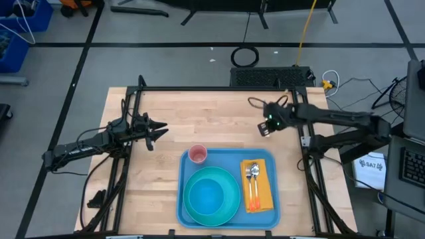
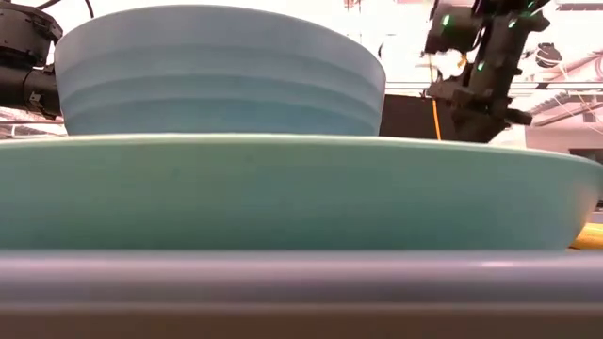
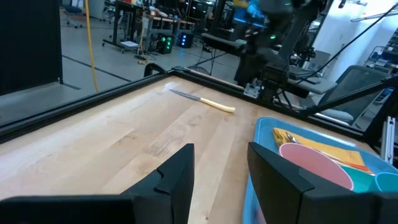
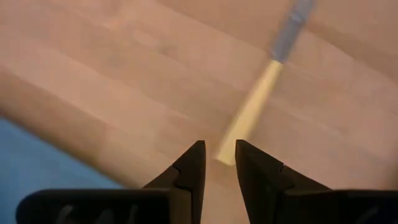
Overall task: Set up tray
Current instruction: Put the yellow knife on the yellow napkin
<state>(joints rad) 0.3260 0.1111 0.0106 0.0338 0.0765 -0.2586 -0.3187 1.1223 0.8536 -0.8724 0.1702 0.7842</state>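
Observation:
The light-blue tray (image 1: 226, 159) lies at the table's near middle. On it are a teal plate (image 1: 229, 206) with a blue bowl (image 1: 206, 196), a pink cup (image 1: 198, 154), and an orange napkin (image 1: 262, 192) bearing a fork and spoon (image 1: 252, 174). A knife with a pale yellow handle (image 4: 252, 109) lies flat on the wood at the far right. My right gripper (image 4: 217, 152) is above the handle's free end, fingers a little apart and pointing down. My left gripper (image 3: 221, 158) is open and empty over the table's left part, left of the cup.
The low view is filled by the tray's rim (image 2: 283, 282), the plate (image 2: 283, 188) and the bowl (image 2: 217, 75). A black frame (image 1: 199, 88) runs along the table's edges. Bare wood lies between the two grippers, far of the tray.

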